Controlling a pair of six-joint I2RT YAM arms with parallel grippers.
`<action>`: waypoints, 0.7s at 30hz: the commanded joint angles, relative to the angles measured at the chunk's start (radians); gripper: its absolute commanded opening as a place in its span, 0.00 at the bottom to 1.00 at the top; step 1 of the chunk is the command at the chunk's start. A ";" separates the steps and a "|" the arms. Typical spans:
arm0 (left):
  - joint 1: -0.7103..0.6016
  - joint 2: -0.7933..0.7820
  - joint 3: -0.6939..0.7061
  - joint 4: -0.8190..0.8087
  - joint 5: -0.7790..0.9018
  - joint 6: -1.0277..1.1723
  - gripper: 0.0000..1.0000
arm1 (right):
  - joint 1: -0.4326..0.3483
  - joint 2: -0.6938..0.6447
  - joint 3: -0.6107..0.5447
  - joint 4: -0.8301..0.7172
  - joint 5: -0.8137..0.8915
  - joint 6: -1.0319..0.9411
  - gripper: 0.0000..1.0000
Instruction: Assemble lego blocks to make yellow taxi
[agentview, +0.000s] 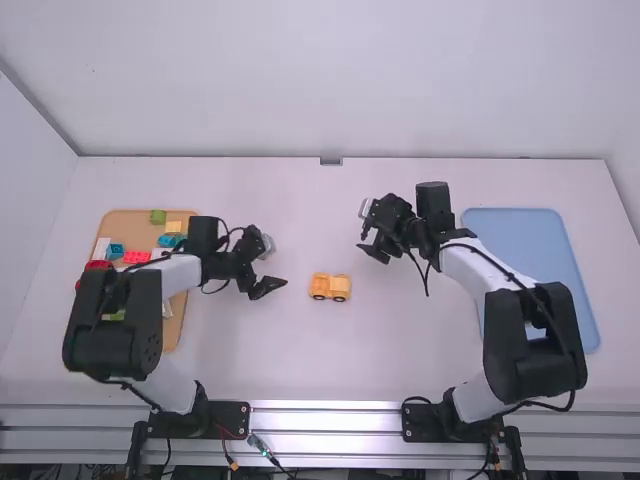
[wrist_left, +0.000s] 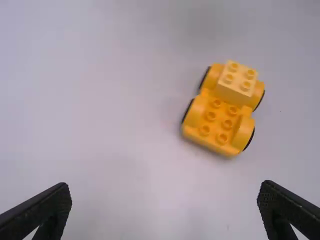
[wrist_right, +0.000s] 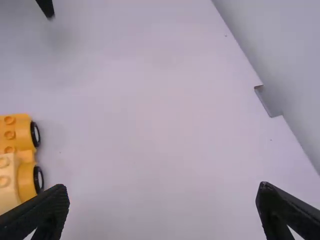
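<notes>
An orange-yellow car base (agentview: 319, 287) with black wheels stands on the table between the arms. On one end of the base (wrist_left: 212, 125) sits a lighter yellow 2x2-stud block (wrist_left: 238, 82); studs are bare on the other end. My left gripper (agentview: 271, 284) is left of the car, its fingers wide apart in the left wrist view, where the left gripper (wrist_left: 164, 200) holds nothing. My right gripper (agentview: 368, 243) is up and right of the car. In the right wrist view the right gripper (wrist_right: 162, 200) is open and empty, with the car base (wrist_right: 26, 182) at the left edge.
A tan tray (agentview: 178, 335) of red, blue, green, yellow and white blocks lies at the left, partly beneath the left arm. At the right is a light blue tray (agentview: 530, 230), partly behind the right arm. A wall borders the table's far edge.
</notes>
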 joint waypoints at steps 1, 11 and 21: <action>0.081 -0.085 0.002 -0.038 -0.021 -0.097 0.99 | 0.001 0.001 0.007 0.018 -0.003 0.006 0.99; 0.260 -0.221 0.002 0.210 -0.093 -0.578 0.99 | -0.001 0.001 0.007 0.092 -0.003 0.006 0.99; 0.220 -0.177 0.356 -0.065 -0.491 -0.767 0.99 | 0.001 0.001 0.007 0.158 0.001 0.058 0.99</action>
